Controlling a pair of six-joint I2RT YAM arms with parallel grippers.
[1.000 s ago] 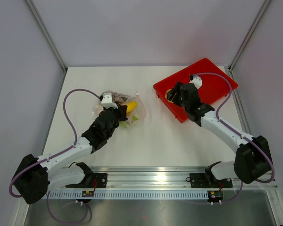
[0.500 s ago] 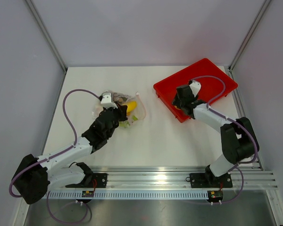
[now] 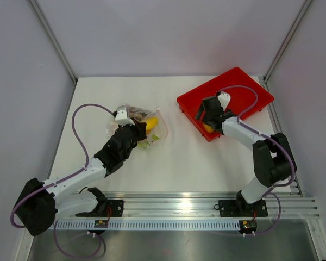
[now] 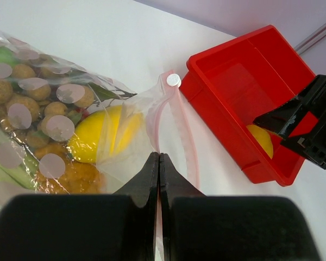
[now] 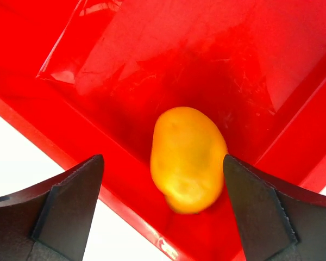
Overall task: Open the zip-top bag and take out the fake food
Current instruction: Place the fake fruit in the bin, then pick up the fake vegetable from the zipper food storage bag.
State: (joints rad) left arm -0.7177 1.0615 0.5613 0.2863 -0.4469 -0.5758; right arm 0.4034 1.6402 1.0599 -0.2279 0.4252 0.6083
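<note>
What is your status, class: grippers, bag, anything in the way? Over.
Left gripper shut on clear crinkly zip-top bag, toy foods inside. Right gripper open over yellow plastic toy piece lying in red rectangular tray. Nothing blocking.

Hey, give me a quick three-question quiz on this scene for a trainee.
1. The left gripper pinches: A the bag, B the tray, C nothing.
2. True or false: the right gripper grips the yellow piece below it.
3. Where does that piece lie?
Key: 1 A. 2 False, its jaws stand open. 3 In the tray.
</note>
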